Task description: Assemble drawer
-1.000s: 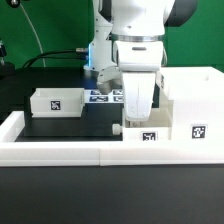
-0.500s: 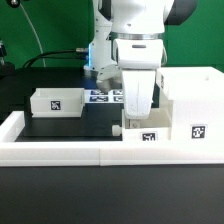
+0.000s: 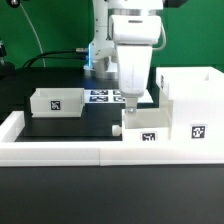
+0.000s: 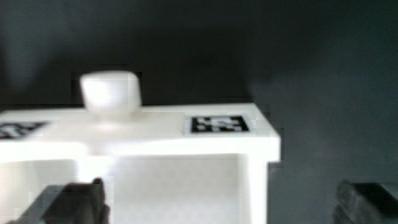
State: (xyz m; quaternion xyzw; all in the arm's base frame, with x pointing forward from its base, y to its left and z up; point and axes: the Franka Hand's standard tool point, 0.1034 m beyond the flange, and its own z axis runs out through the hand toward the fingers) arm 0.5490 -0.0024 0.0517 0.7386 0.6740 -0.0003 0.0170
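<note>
The drawer's tray (image 3: 148, 128) is set partly inside the housing (image 3: 195, 95) on the black surface (image 3: 80, 125). The jaws are spread wide above the tray, and nothing is held.

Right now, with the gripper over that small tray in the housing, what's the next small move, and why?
Probably keep rising, clear of the tray. The gripper hangs open above it, holding nothing; in the wrist view its fingers stand spread apart over the tray. The tray sits partly inside the housing, and the gripper has just opened and risen from it.
</note>
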